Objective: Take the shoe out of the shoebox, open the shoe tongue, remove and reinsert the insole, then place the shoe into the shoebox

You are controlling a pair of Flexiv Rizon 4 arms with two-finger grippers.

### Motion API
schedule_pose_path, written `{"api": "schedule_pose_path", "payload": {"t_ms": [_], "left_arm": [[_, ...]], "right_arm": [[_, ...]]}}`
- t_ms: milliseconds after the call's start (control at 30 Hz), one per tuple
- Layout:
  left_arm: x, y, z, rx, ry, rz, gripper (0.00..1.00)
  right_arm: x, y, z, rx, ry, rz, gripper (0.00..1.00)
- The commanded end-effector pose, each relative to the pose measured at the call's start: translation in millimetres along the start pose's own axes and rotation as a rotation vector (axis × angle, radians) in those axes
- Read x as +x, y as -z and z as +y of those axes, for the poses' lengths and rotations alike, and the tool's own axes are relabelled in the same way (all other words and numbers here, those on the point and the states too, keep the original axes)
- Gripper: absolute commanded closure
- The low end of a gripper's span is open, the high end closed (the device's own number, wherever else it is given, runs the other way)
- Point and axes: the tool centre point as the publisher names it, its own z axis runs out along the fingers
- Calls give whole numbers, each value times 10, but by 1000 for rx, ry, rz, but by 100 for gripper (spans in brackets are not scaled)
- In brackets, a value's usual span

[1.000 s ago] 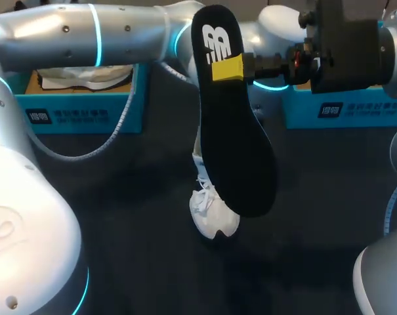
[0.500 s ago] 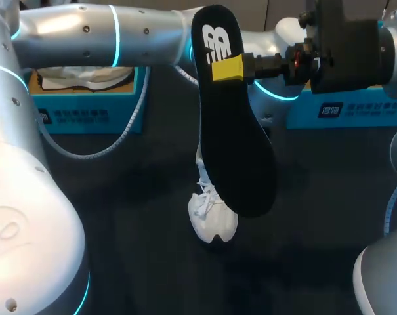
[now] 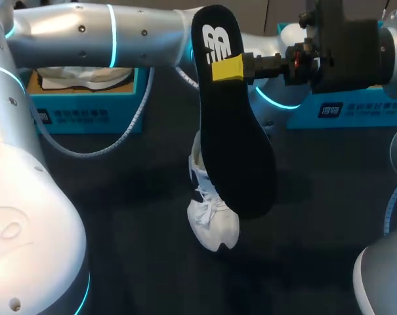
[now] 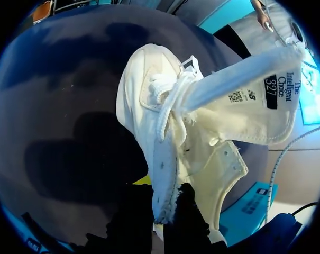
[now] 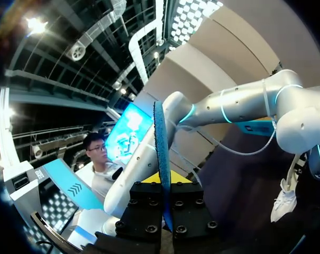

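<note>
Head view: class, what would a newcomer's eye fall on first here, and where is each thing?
The big black insole stands out, held upright over the middle of the dark table, pinched near its heel end by the right gripper. Behind it the white shoe rests on the table, held by the left gripper, its tongue pulled wide open.

table point(image 3: 119, 197): you have a dark matte top with soft shadows lying on it | back right: a second blue box point(image 3: 355, 113) with a black label on its front wall | back left: a white shoe lying inside the shoebox point(image 3: 86, 118)
</note>
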Motion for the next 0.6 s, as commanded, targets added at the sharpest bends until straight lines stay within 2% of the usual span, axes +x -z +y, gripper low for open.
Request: {"api": "schedule_pose_path", "payload": {"t_ms": [33, 433, 467, 533, 600], "left_arm": [[24, -17, -21, 5, -23, 4, 100], [-29, -164, -43, 10, -54, 40, 100], [-25, -154, -51, 10, -60, 34, 98], [-20, -135, -56, 13, -78, 24, 62], [-11, -107, -54, 17, -88, 9, 14]], "right_arm": [[61, -36, -75, -197, -1, -4, 100], [61, -36, -75, -197, -1, -4, 100], [61, -36, -75, -197, -1, -4, 100], [61, -36, -75, -197, -1, -4, 100], [61, -36, -75, -197, -1, -4, 100]]}}
